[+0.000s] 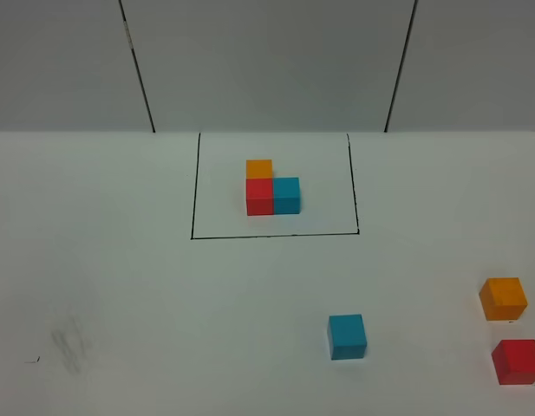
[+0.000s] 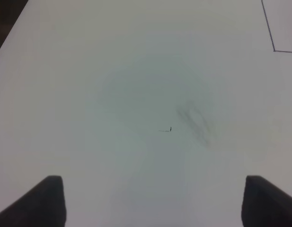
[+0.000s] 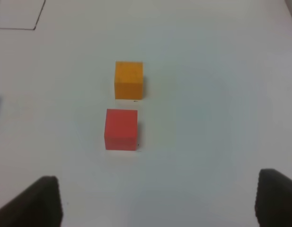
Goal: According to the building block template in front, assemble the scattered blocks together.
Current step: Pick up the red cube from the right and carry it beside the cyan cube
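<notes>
Here, matte red cube [image 3: 121,128], smooth white table [image 1: 163,303]

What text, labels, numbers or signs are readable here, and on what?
None: no readable text. The loose matte orange cube, red cube and cyan-blue cube and the black-framed L-shaped template cubes have plain faces; the white table otherwise bears only a grey smudge and a tiny black mark.

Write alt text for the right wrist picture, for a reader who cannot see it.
A red cube and an orange cube sit close together but apart on a white table, the orange one farther from the open, empty right claw. A corner of a thin black line shows beyond them.
</notes>
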Available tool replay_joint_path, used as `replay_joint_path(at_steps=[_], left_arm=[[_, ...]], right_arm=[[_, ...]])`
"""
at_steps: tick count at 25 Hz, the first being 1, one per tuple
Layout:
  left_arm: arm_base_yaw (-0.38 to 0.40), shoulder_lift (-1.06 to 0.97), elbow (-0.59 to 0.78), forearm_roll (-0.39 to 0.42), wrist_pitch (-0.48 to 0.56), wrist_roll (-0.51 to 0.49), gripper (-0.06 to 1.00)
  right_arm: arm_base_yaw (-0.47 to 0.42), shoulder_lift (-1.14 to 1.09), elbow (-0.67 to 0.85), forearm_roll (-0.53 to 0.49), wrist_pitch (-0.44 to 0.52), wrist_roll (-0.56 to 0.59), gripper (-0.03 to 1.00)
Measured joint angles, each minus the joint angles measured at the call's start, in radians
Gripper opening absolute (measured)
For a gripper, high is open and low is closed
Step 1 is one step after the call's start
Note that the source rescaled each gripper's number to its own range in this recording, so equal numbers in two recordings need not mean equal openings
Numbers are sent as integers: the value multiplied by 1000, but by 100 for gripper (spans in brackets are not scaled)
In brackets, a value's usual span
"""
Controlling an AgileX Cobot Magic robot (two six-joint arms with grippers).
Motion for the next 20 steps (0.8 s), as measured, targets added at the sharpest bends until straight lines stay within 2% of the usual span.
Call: replay_joint_path(at_steps=[3,8,11,16,20], left_arm=[[1,0,0,0,0,0,99],[1,0,0,0,0,0,99],[1,0,0,0,0,0,99],[1,0,0,0,0,0,99],[1,0,0,0,0,0,99]], right_arm=[[0,112,-20,-1,-33,0,72],[13,429,-67,2,-112,-5,61],[26,622,-107,9,-153,-5,59],[27,926,-201,14,-203,-35,59],[27,1098,-276,35,-204,-73,67]])
